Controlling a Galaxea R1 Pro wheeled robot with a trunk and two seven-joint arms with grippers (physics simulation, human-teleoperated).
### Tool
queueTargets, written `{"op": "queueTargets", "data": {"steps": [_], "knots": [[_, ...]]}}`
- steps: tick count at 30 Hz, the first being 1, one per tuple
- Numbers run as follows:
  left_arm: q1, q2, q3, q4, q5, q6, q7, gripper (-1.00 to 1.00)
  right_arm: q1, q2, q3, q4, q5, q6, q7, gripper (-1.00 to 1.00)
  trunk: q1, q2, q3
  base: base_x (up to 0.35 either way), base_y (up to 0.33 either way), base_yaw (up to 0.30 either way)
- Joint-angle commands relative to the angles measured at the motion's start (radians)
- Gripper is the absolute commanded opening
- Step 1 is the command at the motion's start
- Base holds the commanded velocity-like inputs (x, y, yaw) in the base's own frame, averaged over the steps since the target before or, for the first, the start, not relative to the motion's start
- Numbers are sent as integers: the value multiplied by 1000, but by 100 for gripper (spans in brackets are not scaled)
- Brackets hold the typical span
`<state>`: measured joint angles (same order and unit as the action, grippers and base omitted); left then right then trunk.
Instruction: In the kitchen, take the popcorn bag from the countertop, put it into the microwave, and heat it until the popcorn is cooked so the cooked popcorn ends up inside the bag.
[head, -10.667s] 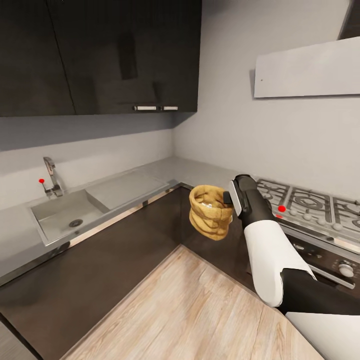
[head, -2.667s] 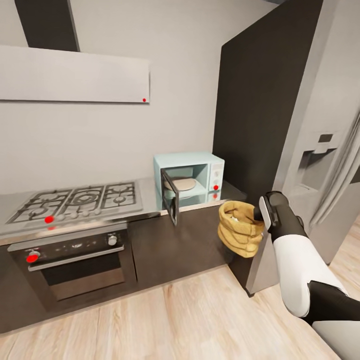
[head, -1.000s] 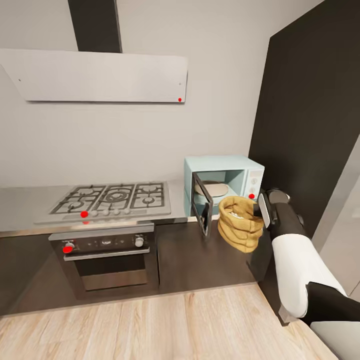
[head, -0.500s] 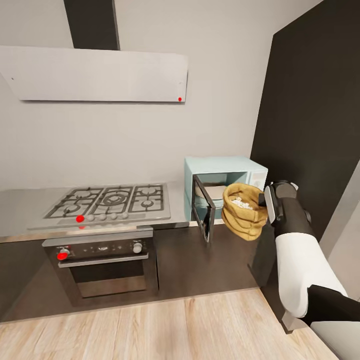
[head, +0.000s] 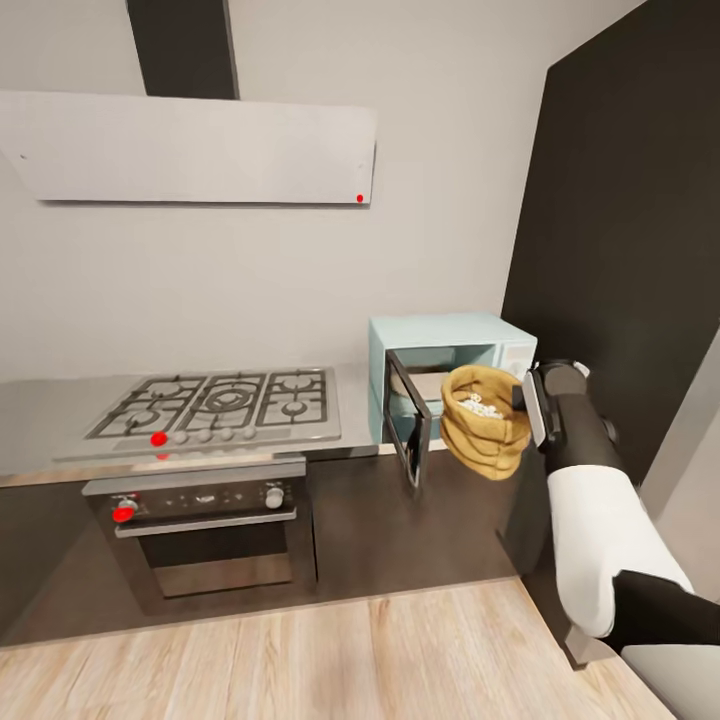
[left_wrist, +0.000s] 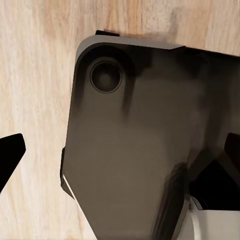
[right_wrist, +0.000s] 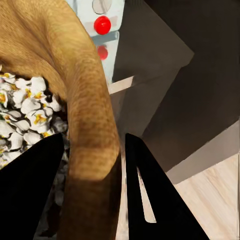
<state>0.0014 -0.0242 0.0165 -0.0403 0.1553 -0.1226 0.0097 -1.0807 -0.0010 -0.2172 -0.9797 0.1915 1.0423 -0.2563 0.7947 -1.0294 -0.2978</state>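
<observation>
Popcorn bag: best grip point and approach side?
Pinch the thick rolled rim of the popcorn bag, one finger inside and one outside, coming from its right as the right gripper does now. The rim looks like its firmest edge; the mouth faces up, so a side pinch likely keeps the bag upright for the open microwave.

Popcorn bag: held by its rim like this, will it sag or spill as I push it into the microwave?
Popcorn bag hangs upright from right gripper, so probably light. Its ridged folds suggest soft sides that may buckle against the microwave. Its mouth is open; tipping risks spills.
</observation>
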Motion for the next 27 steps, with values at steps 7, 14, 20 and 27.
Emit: {"op": "queueTargets", "data": {"steps": [7,14,20,27], "knots": [[0,0,1,-1,6,-2,1,100,-1,4,25,-1,2,5,4,-100,0,-1,-1,191,0,0],[0,0,0,-1,6,-1,1,100,-1,3,28,0,8,5,4,-100,0,-1,-1,197,0,0],[0,0,0,-1,6,0,1,100,0,-5,29,10,11,5,0,-100,0,-1,-1,192,0,0],[0,0,0,-1,7,0,1,100,-1,-11,86,13,11,5,0,-100,0,-1,-1,187,0,0]]}}
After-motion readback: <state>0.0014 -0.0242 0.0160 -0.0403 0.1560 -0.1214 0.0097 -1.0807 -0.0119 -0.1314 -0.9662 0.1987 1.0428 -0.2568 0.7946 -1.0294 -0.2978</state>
